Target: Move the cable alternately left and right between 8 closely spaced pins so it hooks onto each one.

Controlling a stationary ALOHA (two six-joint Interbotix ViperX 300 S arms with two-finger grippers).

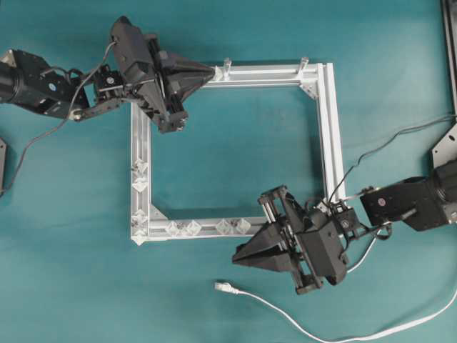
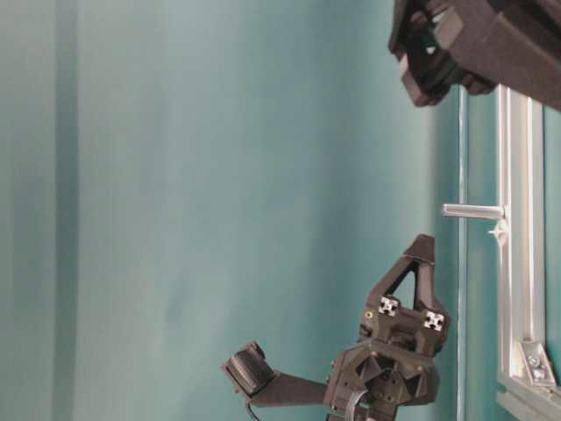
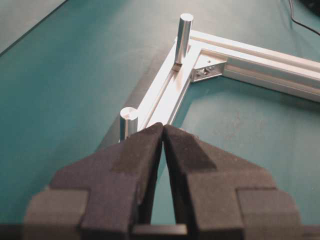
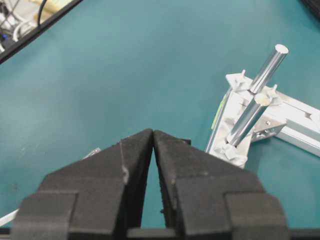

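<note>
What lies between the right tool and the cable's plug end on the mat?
Nothing visible. In the overhead view the right tool hangs just outside the frame's bottom rail, and the cable lies loose on bare mat below it, plug close to the tool's tip, apart from it.

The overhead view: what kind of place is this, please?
Probably a robot test bench in a lab: a teal table holding a square aluminium frame with small pins, a loose white cable, and two black robot arms.
</note>
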